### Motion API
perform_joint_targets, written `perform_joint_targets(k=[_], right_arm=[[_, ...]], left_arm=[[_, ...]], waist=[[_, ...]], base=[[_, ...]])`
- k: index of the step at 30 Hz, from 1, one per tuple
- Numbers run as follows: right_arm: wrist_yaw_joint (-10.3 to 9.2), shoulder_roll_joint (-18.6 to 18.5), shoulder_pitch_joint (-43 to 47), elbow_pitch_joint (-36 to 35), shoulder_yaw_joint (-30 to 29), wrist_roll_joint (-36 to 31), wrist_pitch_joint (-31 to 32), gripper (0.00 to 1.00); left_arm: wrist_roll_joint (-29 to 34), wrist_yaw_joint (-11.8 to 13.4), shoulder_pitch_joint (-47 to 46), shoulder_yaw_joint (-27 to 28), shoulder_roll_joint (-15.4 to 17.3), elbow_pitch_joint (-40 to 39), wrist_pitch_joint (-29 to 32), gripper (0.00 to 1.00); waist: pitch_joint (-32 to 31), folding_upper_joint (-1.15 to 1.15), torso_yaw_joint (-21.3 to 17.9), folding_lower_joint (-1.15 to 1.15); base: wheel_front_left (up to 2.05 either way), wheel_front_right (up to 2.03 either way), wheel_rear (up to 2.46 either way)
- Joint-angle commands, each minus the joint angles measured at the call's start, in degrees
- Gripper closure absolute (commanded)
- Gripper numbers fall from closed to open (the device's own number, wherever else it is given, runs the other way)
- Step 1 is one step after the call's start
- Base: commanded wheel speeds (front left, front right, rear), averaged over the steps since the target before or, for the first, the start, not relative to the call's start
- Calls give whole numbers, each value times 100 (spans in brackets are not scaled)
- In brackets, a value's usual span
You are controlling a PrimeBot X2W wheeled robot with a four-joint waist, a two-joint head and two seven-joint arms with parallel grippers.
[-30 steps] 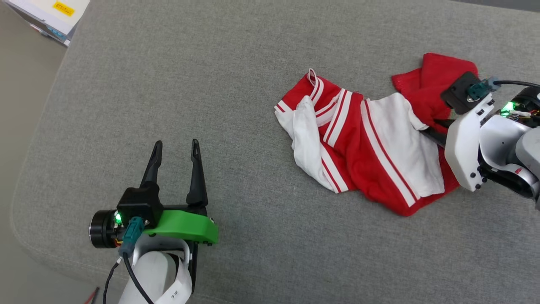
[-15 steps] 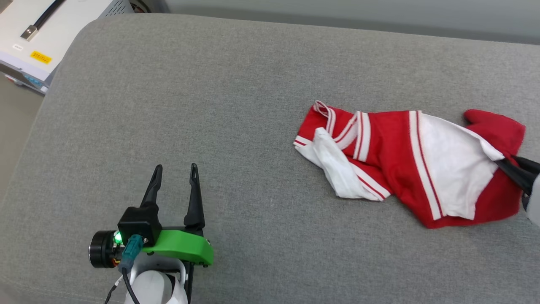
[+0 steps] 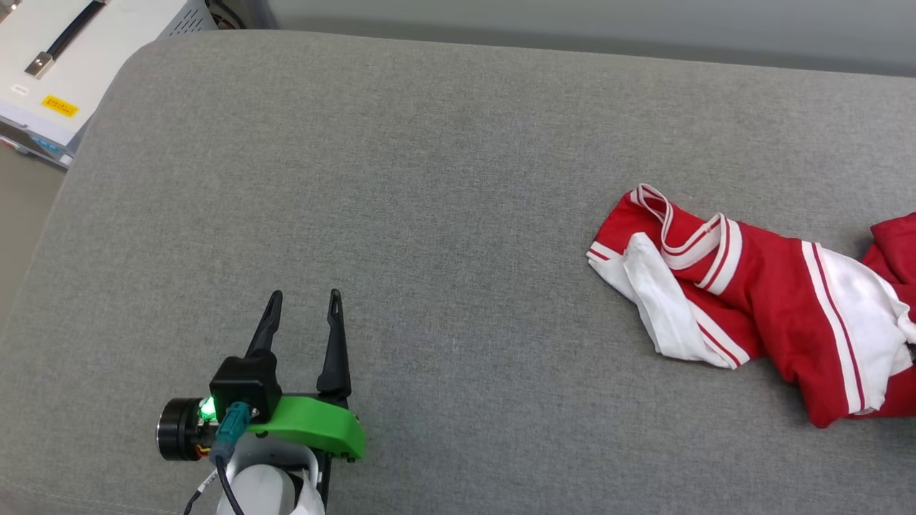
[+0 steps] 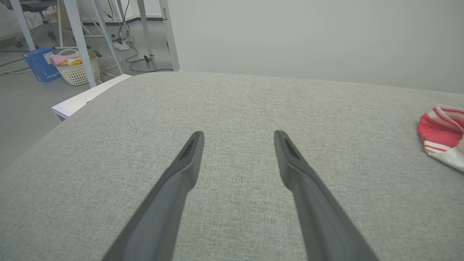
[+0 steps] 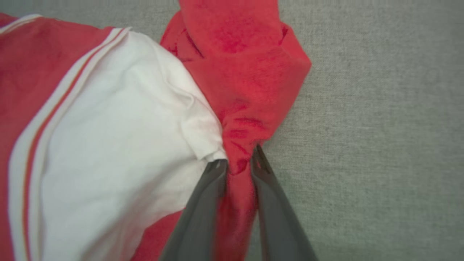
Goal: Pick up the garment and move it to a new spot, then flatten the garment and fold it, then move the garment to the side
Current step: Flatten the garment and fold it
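The garment (image 3: 758, 315), red with white panels and striped trim, lies crumpled at the right side of the grey cushion (image 3: 429, 179), running past the head view's right edge. In the right wrist view my right gripper (image 5: 238, 157) is shut on a bunched red fold of the garment (image 5: 246, 72), which fans out beyond the fingertips. My left gripper (image 3: 305, 295) hovers open over bare cushion at the lower left, far from the cloth. The left wrist view has my left gripper (image 4: 238, 134) spread wide, with a corner of the garment (image 4: 440, 134) at the far right.
A white box (image 3: 64, 57) stands off the cushion's rounded far-left corner. Past that corner, the left wrist view takes in floor with a white basket (image 4: 76, 69), a blue box (image 4: 38, 63) and table legs. A pale wall runs behind the cushion.
The garment has slid right across the cushion, pulled by my right gripper, which has left the head view. The head camera tilted up early on. My left gripper stays open in place.
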Motion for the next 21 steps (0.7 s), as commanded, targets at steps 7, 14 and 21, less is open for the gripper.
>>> perform_joint_targets(k=[7,14,21], right_arm=[[-10,244,-24,-264,-529,-870,-1296,0],[-10,671,225,-933,-1844,-2098,-1517,0],[-10,1906,972,-2440,-3701,-3888,-1523,0]], left_arm=[[188,-58,217,145,-27,50,-34,0],[277,-108,359,260,-16,-46,-34,0],[334,-160,421,345,-5,-123,-34,0]], waist=[[-456,0,-123,0],[-649,0,-180,0],[-705,0,-153,0]], base=[[0,0,0],[0,0,0],[0,0,0]])
